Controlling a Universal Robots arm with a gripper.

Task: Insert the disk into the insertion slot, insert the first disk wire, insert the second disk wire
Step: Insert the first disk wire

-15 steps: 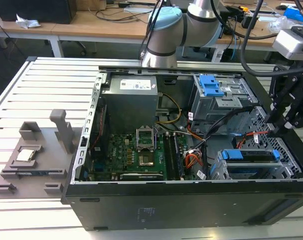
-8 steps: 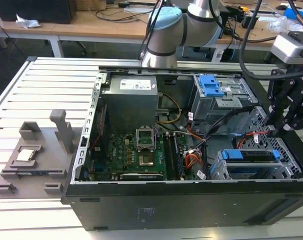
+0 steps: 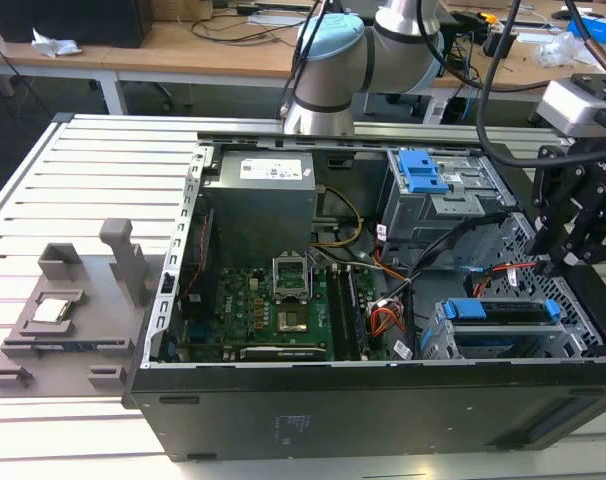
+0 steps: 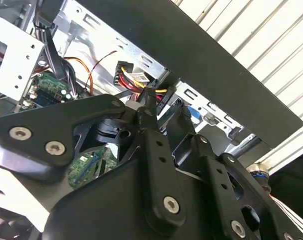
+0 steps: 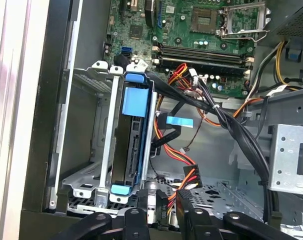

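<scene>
Far on the exterior view's left, pale aluminium tabletop (image 3: 43, 190), ribbed in long parallel slats. On it, a matte grey moulded fixture (image 3: 123, 265) with blocky upright posts, cradling a small square chip (image 3: 56, 311) with a dull metal lid. Next, an open black computer case (image 3: 333, 420) of smooth sheet steel. Inside, a boxy grey power supply (image 3: 258, 210) above a green motherboard (image 3: 268, 315) studded with sockets and slots. Beyond the case, the arm (image 3: 333, 70), silver tubes with rounded pale-blue joint caps. Further right, a tall grey metal cage (image 3: 458, 205) topped by a blue plastic latch (image 3: 421, 170) with a ribbed face. Nearer the case's front wall, the insertion slot (image 3: 435, 340), silver perforated sheet metal folded into stacked rectangular bays. Seated in one bay, the disk (image 5: 127, 150), edge-on in the first wrist view as a thin dark slab framed by its bright blue plastic carrier, between two silver rails. Just beside the cage, red, yellow and black wires (image 5: 189, 175) ending in a blocky black connector (image 5: 184, 197). Farthest right, the black jointed gripper (image 3: 561, 250) over the case's perforated end wall, jaws parted, bare case metal visible in the gap between them in the first wrist view, connector close beside one jaw.
</scene>
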